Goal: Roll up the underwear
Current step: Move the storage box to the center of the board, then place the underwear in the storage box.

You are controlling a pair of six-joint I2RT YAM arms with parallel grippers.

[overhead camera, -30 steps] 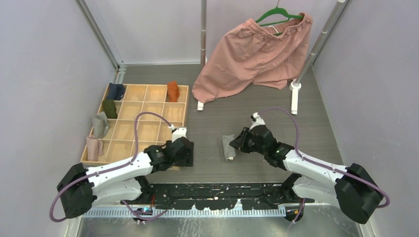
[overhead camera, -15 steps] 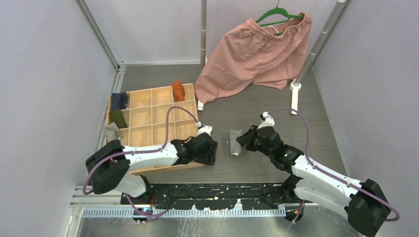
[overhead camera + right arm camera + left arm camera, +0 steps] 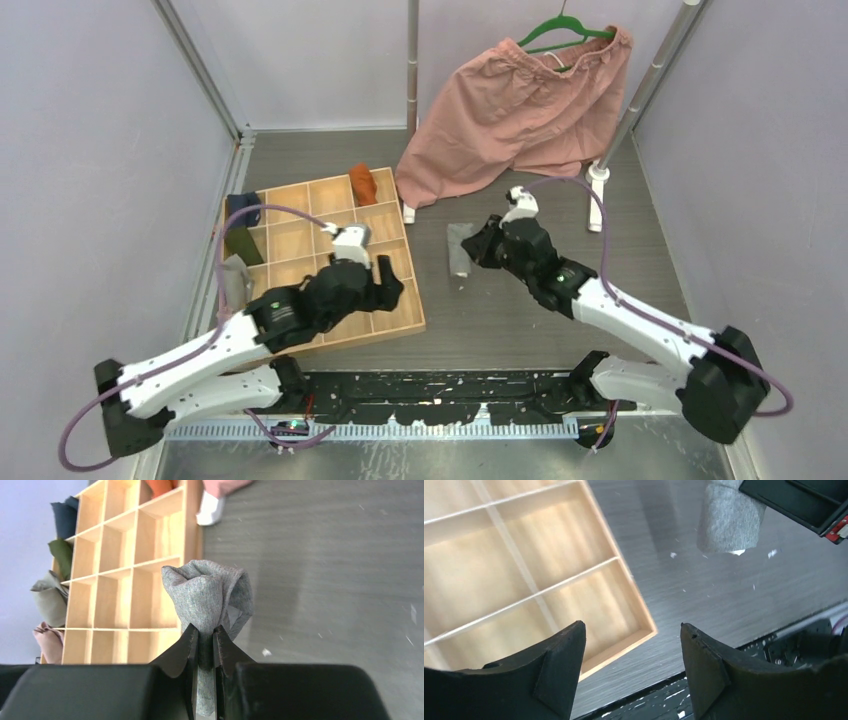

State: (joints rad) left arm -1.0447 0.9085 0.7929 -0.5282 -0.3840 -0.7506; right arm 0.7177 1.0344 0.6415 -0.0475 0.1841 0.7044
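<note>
The grey underwear (image 3: 460,250) is a tight roll with cream-white trim. My right gripper (image 3: 480,250) is shut on it and holds it a little above the table, right of the wooden tray (image 3: 410,322). In the right wrist view the roll (image 3: 207,597) stands up from between the shut fingers (image 3: 187,647). The rust-orange underwear (image 3: 362,184) sits in a far cell of the tray. My left gripper (image 3: 388,290) is open and empty above the tray's near right corner (image 3: 644,630). The grey roll (image 3: 729,522) shows at the top of the left wrist view.
Big pink shorts (image 3: 510,110) hang on a green hanger (image 3: 560,25) at the back, between rack poles with white feet (image 3: 598,190). Dark blue (image 3: 65,517), green (image 3: 62,555), grey-green (image 3: 47,597) and pink (image 3: 47,635) cloth pieces sit along the tray's left side.
The tray has slid right and turned. My left gripper has come off its corner and risen above it. My right gripper has lifted the grey roll and carried it away from the arms.
</note>
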